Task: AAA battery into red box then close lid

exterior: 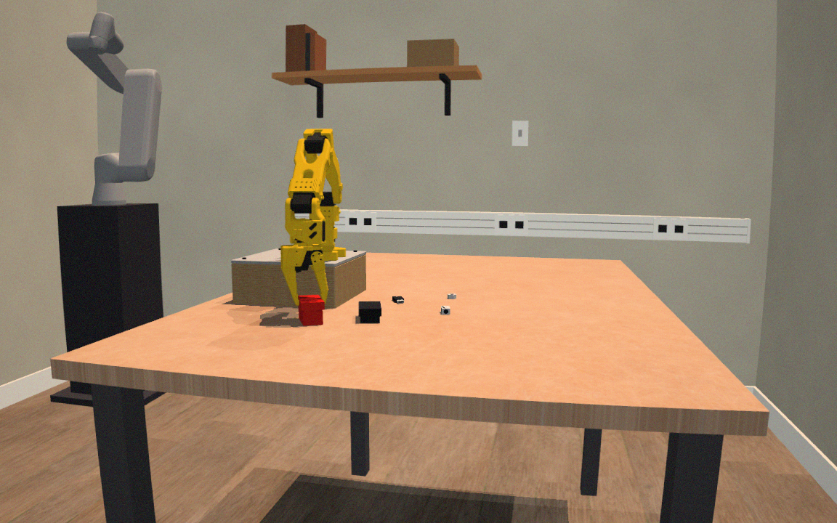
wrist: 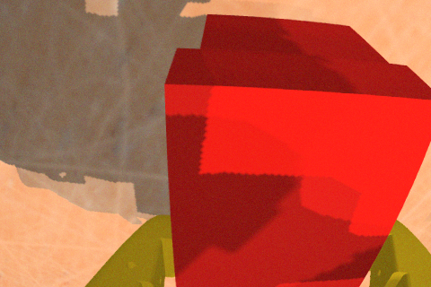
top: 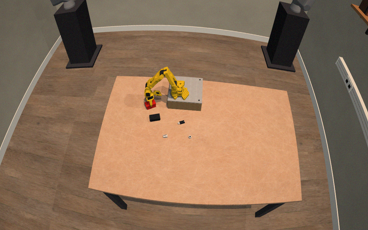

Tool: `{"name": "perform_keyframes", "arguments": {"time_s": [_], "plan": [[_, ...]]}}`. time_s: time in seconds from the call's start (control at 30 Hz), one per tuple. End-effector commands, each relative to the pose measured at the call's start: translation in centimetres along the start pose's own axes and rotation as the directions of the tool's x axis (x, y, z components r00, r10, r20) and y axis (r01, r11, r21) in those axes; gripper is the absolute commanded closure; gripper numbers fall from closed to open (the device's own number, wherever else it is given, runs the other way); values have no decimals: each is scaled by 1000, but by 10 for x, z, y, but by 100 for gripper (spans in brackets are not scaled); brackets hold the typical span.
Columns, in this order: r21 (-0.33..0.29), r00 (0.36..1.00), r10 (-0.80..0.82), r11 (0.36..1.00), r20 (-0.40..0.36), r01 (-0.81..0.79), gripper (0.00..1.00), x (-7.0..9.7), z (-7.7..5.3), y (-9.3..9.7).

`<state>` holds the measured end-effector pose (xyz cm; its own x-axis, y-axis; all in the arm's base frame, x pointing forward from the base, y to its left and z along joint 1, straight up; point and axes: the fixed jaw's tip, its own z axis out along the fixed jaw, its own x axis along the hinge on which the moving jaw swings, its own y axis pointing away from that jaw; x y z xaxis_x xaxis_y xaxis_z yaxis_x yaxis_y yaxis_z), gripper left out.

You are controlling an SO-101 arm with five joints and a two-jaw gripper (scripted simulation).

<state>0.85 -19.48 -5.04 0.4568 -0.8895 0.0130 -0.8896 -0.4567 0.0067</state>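
The red box [top: 150, 107] stands on the table just left of the arm's grey base block [top: 186, 93]. It also shows in the exterior view [exterior: 310, 314]. A red lid [exterior: 310, 301] sits on top of it, slightly offset, so a step shows along the far edge in the wrist view. My gripper [exterior: 307, 298] points straight down and is shut on the red lid [wrist: 282, 179], with one yellow finger at each side. No AAA battery is in sight in any view.
A black box [top: 154, 117] lies in front of the red box. A small black-and-white piece [top: 181, 122], a small white piece [top: 164, 135] and a small grey nut [top: 189, 136] lie further out. Two dark pedestals stand behind the table.
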Motion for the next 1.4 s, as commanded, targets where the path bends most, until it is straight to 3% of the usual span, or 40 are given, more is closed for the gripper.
{"name": "perform_keyframes", "arguments": {"time_s": [0.0,0.5,1.37], "plan": [[8,1000,0,1000,17,-1,79,-4,-1,0],[8,1000,0,1000,17,-1,79,-4,-9,0],[11,1000,0,1000,22,-1,79,-6,-10,-1]]}}
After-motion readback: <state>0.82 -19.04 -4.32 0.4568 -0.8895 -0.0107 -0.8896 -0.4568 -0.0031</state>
